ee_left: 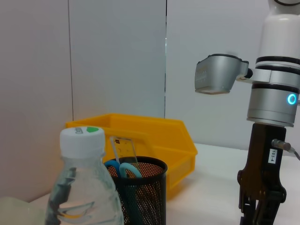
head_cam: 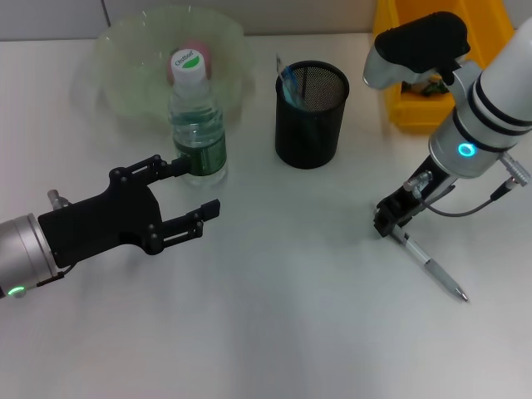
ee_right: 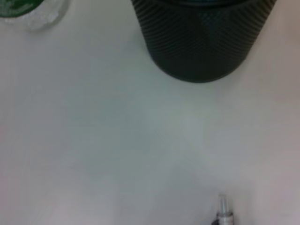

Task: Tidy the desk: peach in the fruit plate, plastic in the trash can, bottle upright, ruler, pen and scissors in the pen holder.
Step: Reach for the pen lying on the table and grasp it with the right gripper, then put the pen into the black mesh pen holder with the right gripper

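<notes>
The bottle point(head_cam: 198, 125) stands upright in front of the translucent fruit plate point(head_cam: 125, 58), which holds the pink peach point(head_cam: 200, 53). My left gripper point(head_cam: 199, 187) is open just beside the bottle's base, not touching it. The black mesh pen holder point(head_cam: 312, 116) contains the blue-handled scissors point(ee_left: 123, 168) and the clear ruler point(ee_left: 124, 149). The pen point(head_cam: 432, 268) lies on the table at the right. My right gripper point(head_cam: 391, 226) is down at the pen's far end and partly open. The yellow trash can point(head_cam: 440, 58) stands at the back right with something dark inside.
The bottle cap point(ee_left: 82, 139) fills the near part of the left wrist view, with the right gripper point(ee_left: 258, 213) beyond it. A white wall rises behind the table. Bare tabletop spreads between the two arms.
</notes>
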Available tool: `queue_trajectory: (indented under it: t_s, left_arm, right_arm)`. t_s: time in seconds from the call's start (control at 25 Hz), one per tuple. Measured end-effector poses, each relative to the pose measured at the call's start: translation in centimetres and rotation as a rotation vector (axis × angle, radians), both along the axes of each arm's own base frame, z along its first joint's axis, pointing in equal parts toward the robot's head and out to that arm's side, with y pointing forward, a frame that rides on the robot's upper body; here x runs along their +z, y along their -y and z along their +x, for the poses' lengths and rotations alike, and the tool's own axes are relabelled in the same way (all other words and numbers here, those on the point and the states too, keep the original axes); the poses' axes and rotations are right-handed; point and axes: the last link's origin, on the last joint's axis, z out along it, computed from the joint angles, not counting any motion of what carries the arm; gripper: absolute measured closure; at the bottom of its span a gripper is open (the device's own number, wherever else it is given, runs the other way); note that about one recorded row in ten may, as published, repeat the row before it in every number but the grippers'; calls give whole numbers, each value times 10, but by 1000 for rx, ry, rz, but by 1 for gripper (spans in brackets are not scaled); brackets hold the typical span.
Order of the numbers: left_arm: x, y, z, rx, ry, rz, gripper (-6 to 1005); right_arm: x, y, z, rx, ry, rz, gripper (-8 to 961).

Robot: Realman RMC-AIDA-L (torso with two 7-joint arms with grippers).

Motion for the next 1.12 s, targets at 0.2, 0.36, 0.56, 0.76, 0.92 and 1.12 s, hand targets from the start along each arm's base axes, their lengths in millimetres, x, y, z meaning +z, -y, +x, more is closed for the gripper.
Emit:
queue_trajectory:
  t_s: [0.2, 0.36, 0.56, 0.76, 0.92, 1.12]
  left_arm:
    - [0, 0, 0, 1, 0, 1, 246]
    - [0, 0, 0, 2, -1, 2, 246]
    - [0, 0, -1, 3, -1, 2, 246]
    - [0, -1, 0, 2, -1, 2, 246]
    - [0, -1, 0, 3, -4, 4, 247]
    - [0, -2, -1, 5, -6, 5, 247]
  right_arm:
    - [0, 0, -1, 1, 2, -4, 688]
    - [0, 0, -1, 2, 2, -5, 713]
    - [0, 0, -2, 2, 2, -6, 746]
    - [-1, 1, -1, 3, 9, -13, 781]
    - [-4, 2, -1, 14, 19, -21, 795]
    - [-5, 2, -2, 23, 26, -25, 812]
